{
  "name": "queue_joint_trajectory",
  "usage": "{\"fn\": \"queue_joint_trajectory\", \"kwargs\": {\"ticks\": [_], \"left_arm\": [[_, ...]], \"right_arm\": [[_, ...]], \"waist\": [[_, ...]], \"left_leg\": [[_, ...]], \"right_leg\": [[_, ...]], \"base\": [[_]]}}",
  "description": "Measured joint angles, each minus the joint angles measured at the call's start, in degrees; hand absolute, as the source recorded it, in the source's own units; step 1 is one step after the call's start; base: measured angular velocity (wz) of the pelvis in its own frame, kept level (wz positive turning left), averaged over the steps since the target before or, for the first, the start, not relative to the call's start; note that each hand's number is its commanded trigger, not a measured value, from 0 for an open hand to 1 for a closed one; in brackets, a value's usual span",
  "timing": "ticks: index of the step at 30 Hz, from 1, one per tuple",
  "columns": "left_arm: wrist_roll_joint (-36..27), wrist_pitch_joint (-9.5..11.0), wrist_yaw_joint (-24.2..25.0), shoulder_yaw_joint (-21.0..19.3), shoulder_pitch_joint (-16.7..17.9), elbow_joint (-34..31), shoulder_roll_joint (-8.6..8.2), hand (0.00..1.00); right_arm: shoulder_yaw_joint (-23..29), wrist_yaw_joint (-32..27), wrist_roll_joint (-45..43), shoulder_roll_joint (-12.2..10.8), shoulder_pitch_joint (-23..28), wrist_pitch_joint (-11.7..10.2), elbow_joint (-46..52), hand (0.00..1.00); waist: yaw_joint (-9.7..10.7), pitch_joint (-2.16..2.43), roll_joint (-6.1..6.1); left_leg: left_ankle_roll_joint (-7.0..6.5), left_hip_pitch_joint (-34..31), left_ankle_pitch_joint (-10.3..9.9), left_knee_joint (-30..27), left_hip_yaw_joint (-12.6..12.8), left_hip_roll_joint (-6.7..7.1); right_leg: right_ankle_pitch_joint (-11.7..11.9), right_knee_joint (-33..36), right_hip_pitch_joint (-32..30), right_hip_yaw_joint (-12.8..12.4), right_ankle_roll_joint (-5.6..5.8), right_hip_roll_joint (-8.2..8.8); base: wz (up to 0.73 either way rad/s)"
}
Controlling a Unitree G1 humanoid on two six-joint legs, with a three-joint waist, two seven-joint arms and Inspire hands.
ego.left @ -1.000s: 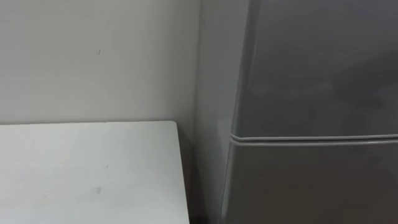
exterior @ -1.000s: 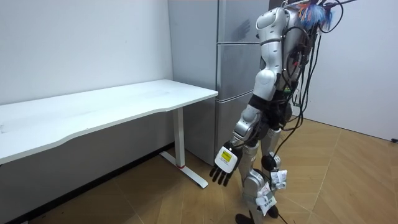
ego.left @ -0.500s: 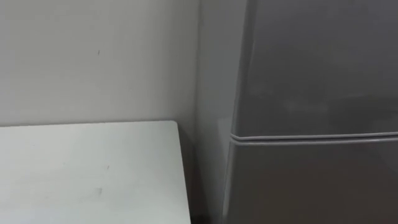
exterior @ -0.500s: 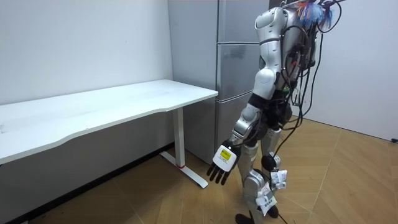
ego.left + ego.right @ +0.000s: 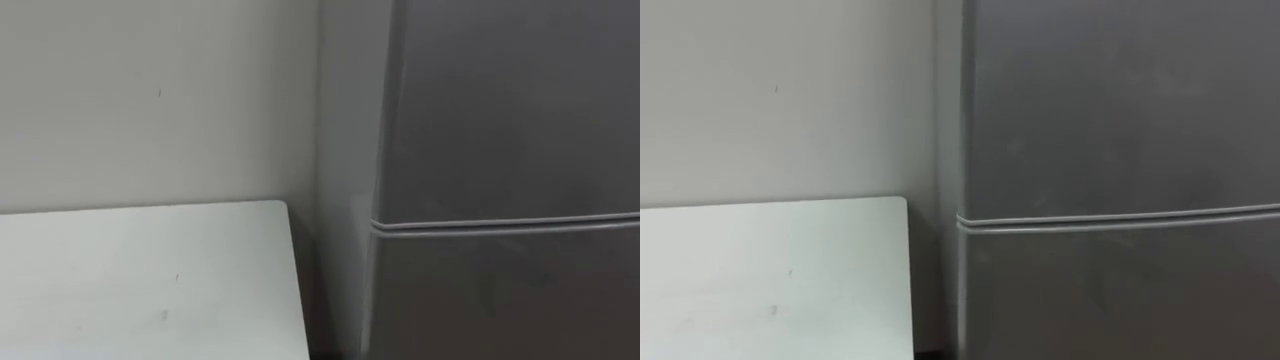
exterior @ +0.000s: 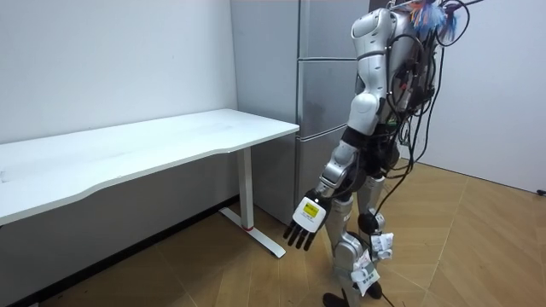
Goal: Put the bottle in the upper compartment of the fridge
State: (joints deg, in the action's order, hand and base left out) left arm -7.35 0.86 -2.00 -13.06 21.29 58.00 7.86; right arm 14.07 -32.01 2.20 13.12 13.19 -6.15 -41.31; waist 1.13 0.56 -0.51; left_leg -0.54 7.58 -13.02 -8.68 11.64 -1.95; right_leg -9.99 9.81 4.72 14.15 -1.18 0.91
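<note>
Fingers (image 6: 293,242) of left hand (image 6: 307,213) straight, slightly apart, pointing at floor beside the leg; holding nothing, touching nothing. Standing close before fridge (image 5: 500,130), all three doors closed, contents hidden. White table (image 5: 140,280) end just beside fridge's left flank.

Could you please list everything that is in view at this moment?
Tall grey three-door fridge: one, grey, against the wall at the table's end, all doors shut.
Long white table: one, white top on white legs, along the wall beside the fridge.
Plain wall: one, white, behind the table.
Wooden floor: one, light brown, under the robot.
Left hand: one, dark fingers, open, hanging low at the robot's side, in front of the fridge.
</note>
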Motion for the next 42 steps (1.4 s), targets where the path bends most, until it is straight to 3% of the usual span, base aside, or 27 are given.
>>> {"fn": "queue_joint_trajectory", "kwargs": {"ticks": [6, 14, 27, 35, 42], "left_arm": [[-1.0, 0.0, -0.2, 0.0, -0.5, 0.9, -0.12, 0.0], [-0.5, 1.2, -0.4, 1.0, -0.6, 2.4, -0.02, 0.0], [0.9, 1.9, -0.8, 2.7, -2.9, 2.1, -0.08, 0.0], [2.5, 1.7, -0.9, 4.0, -2.8, 2.1, -0.62, 0.0], [3.1, 1.8, -0.1, 5.6, -3.7, 2.2, -1.17, 0.0]], "right_arm": [[-4.1, 2.3, -0.1, -0.3, 0.3, 0.0, -9.3, 0.0], [-4.0, 4.9, -0.8, -1.8, 0.4, -0.3, -16.4, 0.0], [-4.9, 11.6, 4.8, -4.8, 1.0, -0.4, -17.0, 0.0], [-6.3, 18.8, 9.3, -6.2, 1.2, 0.1, -19.2, 0.0], [-8.3, 29.4, 13.1, -6.2, -0.7, 0.7, -22.4, 0.0]], "waist": [[-0.3, -0.03, 0.18], [-0.2, -0.43, 0.23], [0.0, -0.59, 0.78], [0.1, -0.43, 1.62], [0.1, -0.47, 2.3]], "left_leg": [[0.02, 0.3, 0.0, -0.1, 0.0, 0.18], [-0.01, 0.8, 0.0, 0.0, -0.1, 0.47], [-0.11, 0.8, -0.1, 0.2, 0.0, 0.31], [-0.11, 0.3, -0.2, 0.2, -0.1, 0.49], [-0.12, -0.2, -0.2, -0.1, -0.7, 0.54]], "right_leg": [[-0.2, -0.3, 0.2, -0.1, -0.04, -0.01], [-0.3, -1.0, 0.5, -0.6, 0.24, 0.02], [-0.4, -1.1, 0.8, -0.6, 0.39, -0.01], [-0.4, -1.0, 0.8, -0.4, 0.41, 0.02], [-0.4, -1.1, 0.2, 0.0, 0.44, 0.13]], "base": [[0.0], [0.0], [0.0], [0.0], [0.01]]}}
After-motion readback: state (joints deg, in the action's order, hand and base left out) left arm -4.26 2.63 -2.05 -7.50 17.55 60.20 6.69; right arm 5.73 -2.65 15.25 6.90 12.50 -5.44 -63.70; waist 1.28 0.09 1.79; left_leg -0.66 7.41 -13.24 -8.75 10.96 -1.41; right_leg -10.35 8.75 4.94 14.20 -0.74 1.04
